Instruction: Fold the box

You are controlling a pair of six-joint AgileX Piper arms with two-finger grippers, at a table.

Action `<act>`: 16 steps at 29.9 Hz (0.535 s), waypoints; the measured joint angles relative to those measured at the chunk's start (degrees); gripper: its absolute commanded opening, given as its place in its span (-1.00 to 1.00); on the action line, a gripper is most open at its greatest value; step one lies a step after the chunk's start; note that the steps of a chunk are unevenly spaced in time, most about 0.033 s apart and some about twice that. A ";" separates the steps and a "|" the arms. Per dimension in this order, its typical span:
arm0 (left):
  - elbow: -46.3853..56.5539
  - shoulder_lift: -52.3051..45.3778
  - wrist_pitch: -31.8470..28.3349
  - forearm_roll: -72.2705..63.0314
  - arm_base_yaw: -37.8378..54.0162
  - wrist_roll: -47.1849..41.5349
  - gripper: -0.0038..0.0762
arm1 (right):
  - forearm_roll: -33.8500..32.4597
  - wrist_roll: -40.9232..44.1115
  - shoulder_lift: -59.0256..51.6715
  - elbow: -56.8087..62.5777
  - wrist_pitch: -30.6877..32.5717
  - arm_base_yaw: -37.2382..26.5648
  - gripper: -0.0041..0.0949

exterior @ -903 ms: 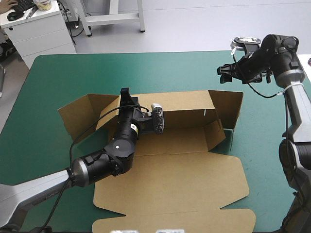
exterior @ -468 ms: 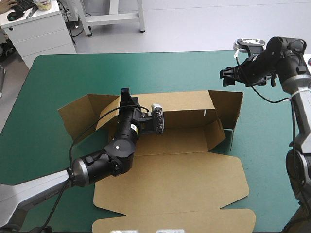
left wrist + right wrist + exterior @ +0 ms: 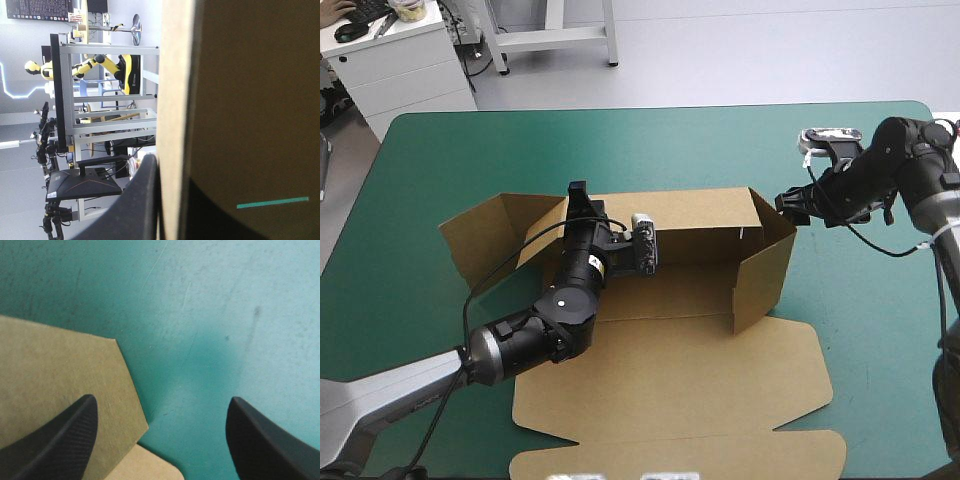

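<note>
The brown box [image 3: 690, 330] lay on the teal-green counter [image 3: 620, 150], its back and right walls standing up. The left jaws pinched the back wall near its left end; one face of that wall was too dark to make out. The right jaws stood wide open just outside the right wall. The board looked flat and stiff.

Box [image 3: 700, 370] plain brown; cover [image 3: 620, 150] teal-green; fingers [image 3: 65, 440] black.

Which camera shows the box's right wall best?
The high view: the right wall stands raised, the right gripper at its far top corner. The right wrist view shows only a board corner; the left wrist view, only the clamped back wall edge-on.
</note>
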 measured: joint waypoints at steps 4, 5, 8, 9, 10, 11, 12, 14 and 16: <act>0.00 0.00 0.00 0.00 0.00 0.00 -0.93 | 2.59 -4.75 -6.45 7.57 -4.15 0.00 0.39; 0.00 0.00 0.00 0.00 0.00 0.00 -0.93 | 3.32 -6.32 -8.17 9.90 -5.68 0.00 0.39; 0.00 0.00 -0.07 0.00 0.00 0.00 -0.93 | 6.07 -11.63 -12.82 17.12 -10.76 0.00 0.39; 0.00 0.00 -0.13 0.00 0.00 0.00 -0.93 | 7.36 -13.99 -14.35 19.36 -12.62 0.00 0.39; 0.00 0.00 -0.17 0.00 0.00 0.00 -0.93 | 8.59 -16.07 -15.50 21.04 -14.37 0.00 0.39; 0.00 0.00 -0.23 0.00 0.00 0.00 -0.93 | 10.31 -18.92 -16.86 22.95 -15.90 0.00 0.39; 0.00 0.00 -0.27 0.00 0.00 0.00 -0.93 | 12.14 -21.79 -18.04 24.54 -17.23 0.00 0.39; 0.00 0.00 -0.49 0.00 0.05 0.00 -0.93 | 15.42 -26.56 -19.72 26.62 -19.09 0.00 0.39; 0.00 0.00 -0.68 0.00 0.05 0.00 -0.93 | 18.05 -29.72 -20.32 27.62 -19.95 0.00 0.39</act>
